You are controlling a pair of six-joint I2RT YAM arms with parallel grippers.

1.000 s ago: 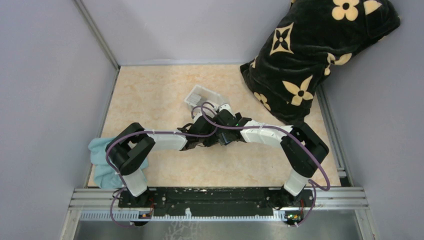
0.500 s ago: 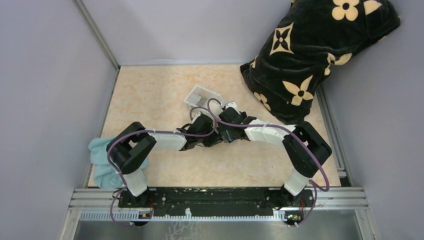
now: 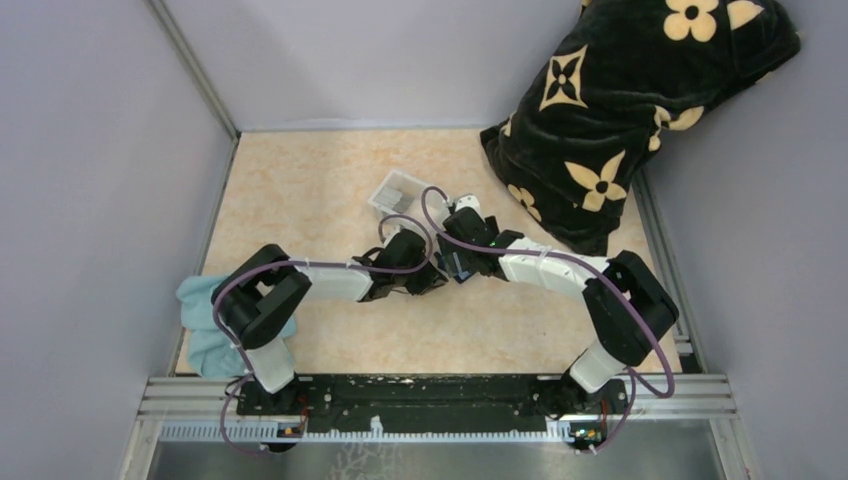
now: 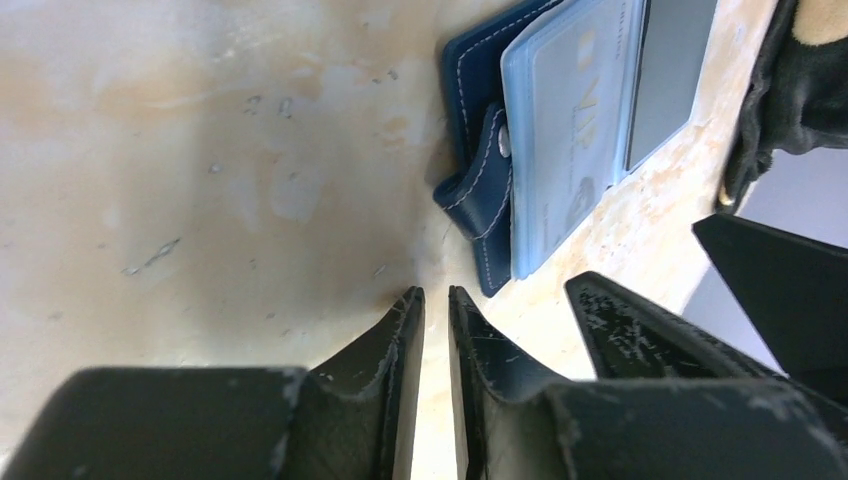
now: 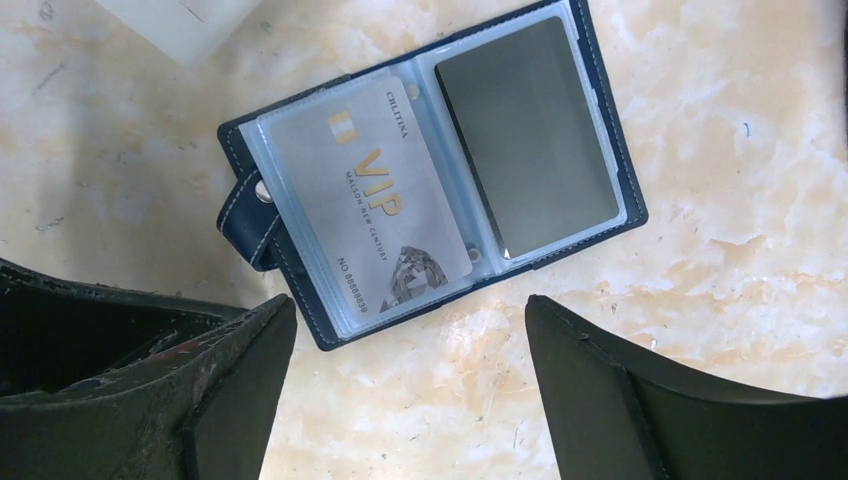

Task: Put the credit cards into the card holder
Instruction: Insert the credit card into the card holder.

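Observation:
The navy card holder [image 5: 300, 270] lies open and flat on the table. One clear sleeve holds a silver-grey VIP credit card [image 5: 385, 200], the other a dark grey card [image 5: 527, 135]. My right gripper [image 5: 410, 305] hovers just near of it, open wide and empty. In the left wrist view the card holder [image 4: 478, 110] lies ahead and right of my left gripper [image 4: 435, 293]. Those jaws stand a narrow gap apart with only table between them. A right finger [image 4: 640, 325] shows beside them. From the top view both grippers [image 3: 445, 268] meet mid-table and hide the holder.
A white plastic tray [image 3: 400, 190] stands just behind the grippers, its corner [image 5: 185, 20] close to the holder. A black flowered pillow [image 3: 620, 110] fills the back right. A teal cloth [image 3: 200, 330] lies by the left arm's base. Walls close three sides.
My right arm has risen a little and shifted slightly to the right. The left arm has hardly moved; its jaws eased apart slightly.

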